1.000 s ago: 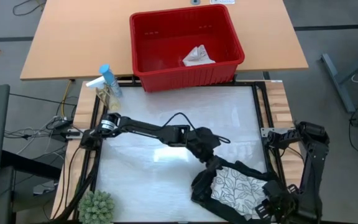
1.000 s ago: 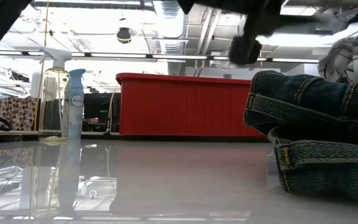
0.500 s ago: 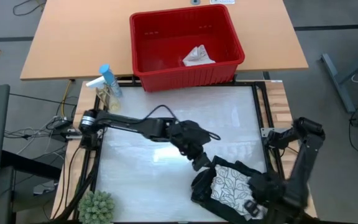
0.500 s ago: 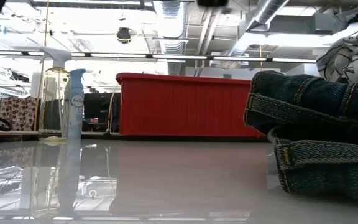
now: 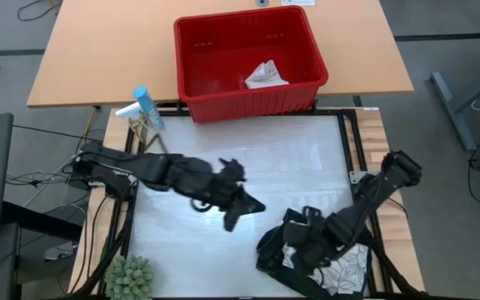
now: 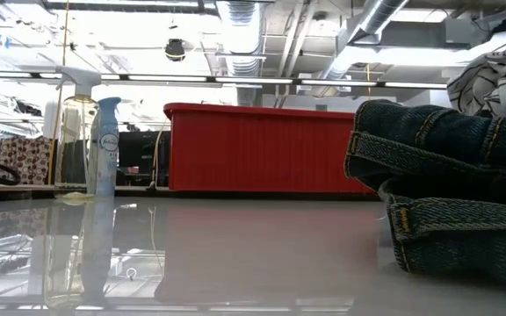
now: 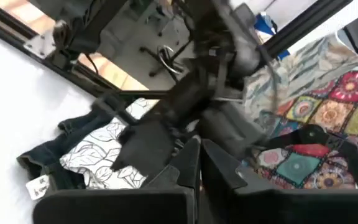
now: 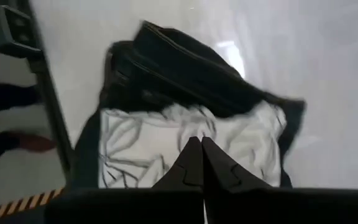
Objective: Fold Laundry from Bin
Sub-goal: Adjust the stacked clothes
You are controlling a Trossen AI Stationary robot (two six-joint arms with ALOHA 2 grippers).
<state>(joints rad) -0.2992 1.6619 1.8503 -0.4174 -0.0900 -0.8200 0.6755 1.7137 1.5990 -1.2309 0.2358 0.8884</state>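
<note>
Laundry lies in two places: a small whitish cloth (image 5: 265, 75) sits inside the red bin (image 5: 192, 50), at its right end, while a dark garment (image 5: 272, 247) with a leaf-patterned cloth (image 5: 350, 268) on top lies folded at the near right corner of the white bench (image 5: 307, 158). Going left to right, a small green plant (image 5: 130, 277) stands at the near left corner, and a blue spray bottle (image 5: 142, 104) stands at the far left corner just beside the bin. The left pincer (image 5: 242, 208) hangs over the middle of the bench, fingers clenched on nothing, apart from the pile. The bench between the bin and the pile is bare and open. The right pincer (image 5: 300, 237) is over the pile, fingers (image 8: 194, 163) clenched together and empty, above the patterned cloth.
</note>
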